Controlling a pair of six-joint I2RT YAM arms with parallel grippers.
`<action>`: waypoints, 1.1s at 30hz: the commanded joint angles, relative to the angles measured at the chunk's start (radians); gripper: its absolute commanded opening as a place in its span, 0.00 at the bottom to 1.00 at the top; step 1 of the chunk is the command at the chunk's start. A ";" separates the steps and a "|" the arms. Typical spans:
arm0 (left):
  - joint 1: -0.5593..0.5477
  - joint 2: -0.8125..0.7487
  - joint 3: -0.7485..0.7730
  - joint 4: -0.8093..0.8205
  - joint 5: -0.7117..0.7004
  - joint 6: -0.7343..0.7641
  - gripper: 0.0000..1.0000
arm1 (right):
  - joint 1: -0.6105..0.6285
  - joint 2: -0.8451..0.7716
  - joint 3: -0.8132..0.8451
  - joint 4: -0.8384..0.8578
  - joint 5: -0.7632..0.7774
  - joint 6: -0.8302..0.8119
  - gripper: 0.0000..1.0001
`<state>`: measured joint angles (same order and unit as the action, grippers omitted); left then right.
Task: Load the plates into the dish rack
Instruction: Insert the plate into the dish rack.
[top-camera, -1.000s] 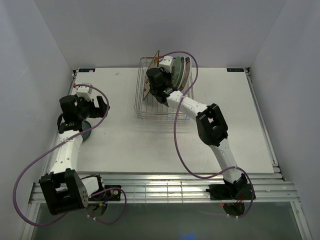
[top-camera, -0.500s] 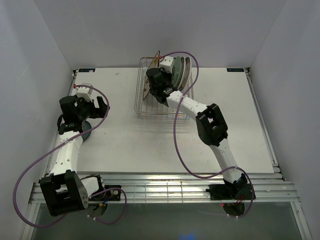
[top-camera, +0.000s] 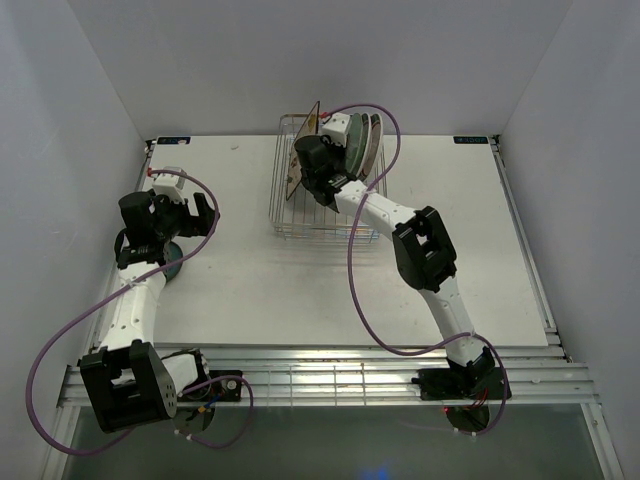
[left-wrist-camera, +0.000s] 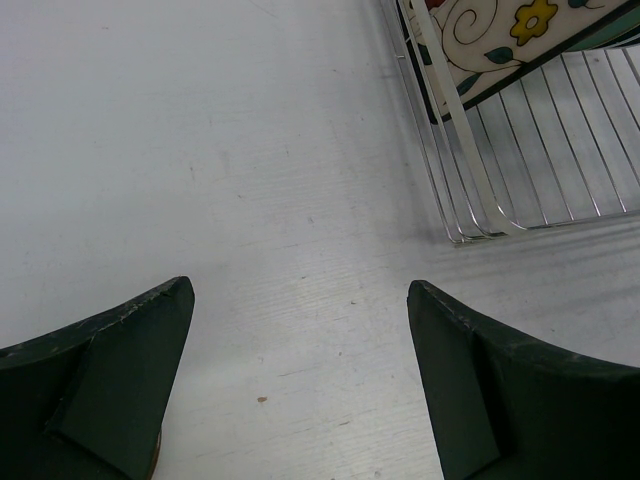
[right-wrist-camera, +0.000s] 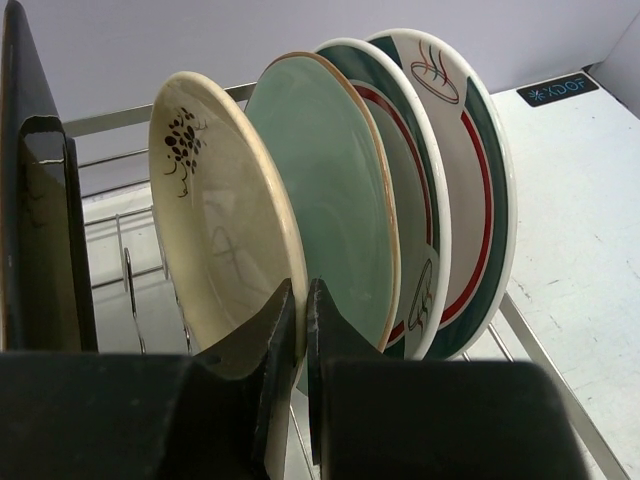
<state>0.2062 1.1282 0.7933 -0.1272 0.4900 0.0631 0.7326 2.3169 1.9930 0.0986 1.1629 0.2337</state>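
The dish rack (top-camera: 290, 222) stands at the back middle of the table. In the right wrist view, several plates stand upright in it: a cream plate (right-wrist-camera: 215, 210) with a dark sprig, a pale green one (right-wrist-camera: 335, 190), and two white ones with teal-red rims (right-wrist-camera: 405, 150) (right-wrist-camera: 475, 160). The square floral plate (left-wrist-camera: 500, 40) leans at the rack's left end. My right gripper (right-wrist-camera: 305, 300) is shut on the cream plate's lower rim. My left gripper (left-wrist-camera: 300, 300) hangs open over bare table, left of the rack (left-wrist-camera: 530, 160). A small dark plate (top-camera: 173, 264) lies under the left arm.
White walls close in the table on the left, back and right. The right arm's purple cable (top-camera: 385, 125) loops over the rack. A metal rail (top-camera: 320, 380) runs along the near edge by the arm bases.
The right wrist has edged very slightly to the right with the cream plate still gripped. The left arm holds still.
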 joint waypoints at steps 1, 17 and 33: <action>-0.005 -0.033 0.000 0.003 0.018 0.007 0.98 | -0.007 0.007 0.020 0.023 -0.008 0.067 0.08; -0.004 -0.038 0.001 0.000 0.021 0.007 0.98 | -0.006 -0.022 -0.040 0.095 0.060 -0.016 0.08; -0.005 -0.041 0.003 -0.003 0.024 0.007 0.98 | -0.006 0.003 -0.023 0.084 0.004 0.010 0.20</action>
<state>0.2062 1.1271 0.7933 -0.1276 0.4957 0.0635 0.7296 2.3169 1.9556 0.1516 1.1549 0.2157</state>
